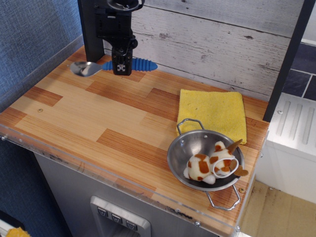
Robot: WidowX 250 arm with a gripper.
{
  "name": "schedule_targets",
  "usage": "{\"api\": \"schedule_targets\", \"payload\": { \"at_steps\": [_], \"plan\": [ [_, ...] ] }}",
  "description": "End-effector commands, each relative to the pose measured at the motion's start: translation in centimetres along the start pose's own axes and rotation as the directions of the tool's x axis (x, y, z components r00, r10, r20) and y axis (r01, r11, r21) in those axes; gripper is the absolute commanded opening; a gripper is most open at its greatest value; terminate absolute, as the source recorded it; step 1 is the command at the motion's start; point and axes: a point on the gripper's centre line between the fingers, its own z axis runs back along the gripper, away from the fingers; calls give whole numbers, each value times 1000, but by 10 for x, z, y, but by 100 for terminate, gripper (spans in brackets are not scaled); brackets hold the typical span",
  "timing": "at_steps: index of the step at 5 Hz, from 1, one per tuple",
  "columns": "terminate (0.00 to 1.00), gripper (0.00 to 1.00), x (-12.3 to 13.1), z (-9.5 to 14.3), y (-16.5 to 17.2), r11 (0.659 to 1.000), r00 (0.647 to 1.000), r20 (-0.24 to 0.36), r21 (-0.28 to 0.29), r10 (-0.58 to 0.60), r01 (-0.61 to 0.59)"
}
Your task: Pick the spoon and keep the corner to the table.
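Observation:
The spoon (pixel 140 64) has a shiny silver bowl at the left and a ribbed blue handle pointing right. My gripper (pixel 122 69) is shut on the middle of the spoon and holds it level over the back left corner of the wooden table (pixel 98 118), close to the black post. The spoon does not touch the table. The gripper body hides part of the spoon's handle.
A black post (pixel 91 29) stands at the back left corner, right behind the gripper. A yellow cloth (pixel 212 114) lies at the back right. A metal colander (pixel 205 160) with a brown-and-white toy (pixel 212 165) sits at the front right. A grey plank wall (pixel 222 39) runs behind.

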Motion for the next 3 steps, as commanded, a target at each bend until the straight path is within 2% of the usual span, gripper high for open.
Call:
{"api": "schedule_targets", "payload": {
  "at_steps": [1, 3],
  "plan": [
    [0, 0, 14, -11, -47, 996, 997, 18, -51, 74, -73],
    [0, 0, 20, -39, -57, 995, 994, 62, -19, 95, -94]
  ]
}}
